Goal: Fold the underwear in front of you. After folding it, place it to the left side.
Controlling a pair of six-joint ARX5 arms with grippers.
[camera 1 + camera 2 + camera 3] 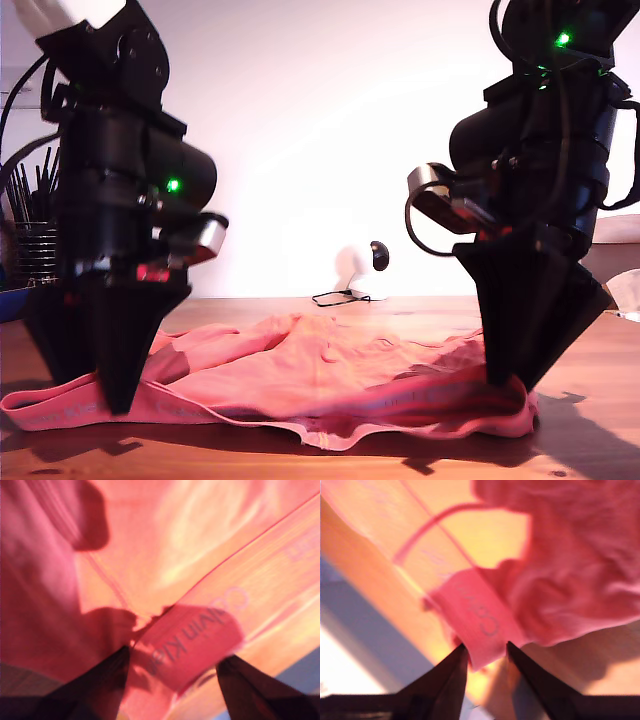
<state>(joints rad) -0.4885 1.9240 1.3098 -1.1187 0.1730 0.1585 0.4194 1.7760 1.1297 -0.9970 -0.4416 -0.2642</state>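
The coral-red underwear (320, 375) lies spread and wrinkled on the wooden table (590, 450), its printed waistband along the near edge. My first gripper (505, 385) (172, 662) stands at the waistband's end on the exterior view's right. It is open, its fingers (107, 680) wide apart, and a raised piece of the printed band (195, 640) sits between them. My second gripper (115, 405) (485, 652) is down on the waistband towards the exterior view's left. Its jaws are narrow but still partly open, with a smooth piece of band (480, 620) between them. Crumpled cloth (580, 565) lies beside it.
A rack of dark utensils (30, 215) stands behind the arm at the exterior view's left. A small dark object with a cable (360, 280) lies at the table's back against the white wall. Bare wood runs in front of the garment.
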